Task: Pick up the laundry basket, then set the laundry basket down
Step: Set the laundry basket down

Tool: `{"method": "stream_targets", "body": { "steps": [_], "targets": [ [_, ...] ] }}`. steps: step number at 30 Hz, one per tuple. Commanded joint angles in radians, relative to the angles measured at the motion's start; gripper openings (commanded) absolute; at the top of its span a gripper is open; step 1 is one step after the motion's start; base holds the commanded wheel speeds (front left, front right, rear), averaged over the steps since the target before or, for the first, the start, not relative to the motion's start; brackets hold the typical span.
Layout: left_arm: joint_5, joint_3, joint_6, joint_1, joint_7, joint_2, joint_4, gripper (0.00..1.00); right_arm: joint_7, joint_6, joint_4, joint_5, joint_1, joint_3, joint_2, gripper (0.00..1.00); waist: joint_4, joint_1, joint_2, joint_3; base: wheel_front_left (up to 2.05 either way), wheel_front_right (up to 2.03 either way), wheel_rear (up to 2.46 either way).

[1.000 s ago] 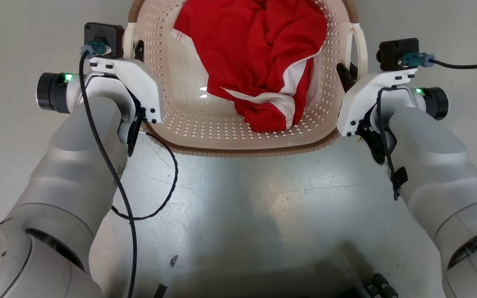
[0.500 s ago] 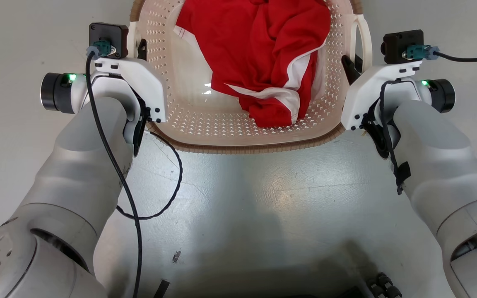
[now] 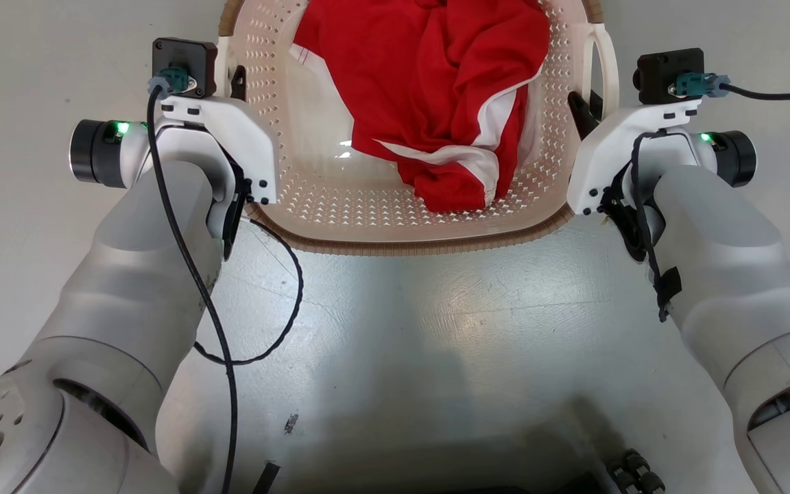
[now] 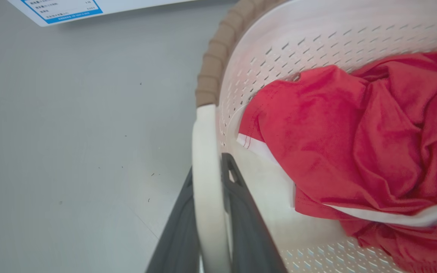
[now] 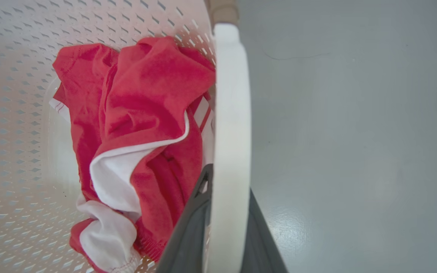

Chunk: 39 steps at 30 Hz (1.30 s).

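Note:
The laundry basket [image 3: 402, 245], cream perforated plastic with a brown woven-look rim, sits between my two arms at the top of the head view and holds a red and white garment [image 3: 436, 89]. My left gripper [image 3: 232, 75] is shut on the basket's white left loop handle [image 4: 205, 151], one dark finger on each side of it. My right gripper [image 3: 583, 108] is shut the same way on the right loop handle [image 5: 231, 94]. The wrist views show each grip close up: left gripper [image 4: 208, 182], right gripper [image 5: 228, 182]. Whether the basket's bottom touches the floor is hidden.
Glossy grey floor [image 3: 436, 329] lies all around. A black cable [image 3: 285, 309] loops from my left arm over the floor. A white panel with a blue-edged label [image 4: 55, 9] stands beyond the basket's left side. My dark base [image 3: 594, 473] is at the bottom edge.
Both grippers and the basket have drifted slightly right and up in the head view, which itself shifted a little. Both grips on the handles are unchanged.

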<state>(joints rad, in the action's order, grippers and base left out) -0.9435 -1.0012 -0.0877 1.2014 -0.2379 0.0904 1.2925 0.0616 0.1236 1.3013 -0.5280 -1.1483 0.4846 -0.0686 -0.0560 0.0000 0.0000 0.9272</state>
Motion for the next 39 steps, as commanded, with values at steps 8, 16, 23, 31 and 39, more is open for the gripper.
{"method": "stream_targets", "body": {
  "steps": [8,16,23,31,39],
  "targets": [
    [-0.006,0.011,-0.006,0.023,-0.007,0.025,-0.002,0.49,0.033,0.007,-0.011,0.004,0.036,-0.021,0.018,0.43,-0.008,0.0000,0.0000,0.009,0.00,0.00,0.00],
    [-0.008,0.025,-0.026,0.021,-0.020,0.027,-0.002,1.00,0.058,0.007,-0.011,0.047,0.043,-0.086,0.018,1.00,-0.007,0.0000,0.0000,0.008,0.00,0.00,0.00],
    [-0.009,0.033,-0.027,0.009,-0.023,0.027,-0.002,1.00,0.077,0.007,-0.011,0.062,0.060,-0.116,0.018,1.00,-0.001,0.0000,0.0000,-0.019,0.00,0.00,0.00],
    [-0.018,0.065,0.003,-0.042,-0.024,0.030,-0.020,1.00,0.104,0.007,-0.015,-0.002,0.092,-0.071,0.018,1.00,-0.007,0.0000,0.0000,-0.105,0.00,0.00,0.00],
    [0.002,0.132,0.009,-0.118,-0.024,0.045,-0.085,1.00,0.160,0.007,-0.012,0.015,0.105,-0.065,0.018,1.00,-0.013,0.0000,0.0000,-0.226,0.00,0.00,0.00]
  ]
}}
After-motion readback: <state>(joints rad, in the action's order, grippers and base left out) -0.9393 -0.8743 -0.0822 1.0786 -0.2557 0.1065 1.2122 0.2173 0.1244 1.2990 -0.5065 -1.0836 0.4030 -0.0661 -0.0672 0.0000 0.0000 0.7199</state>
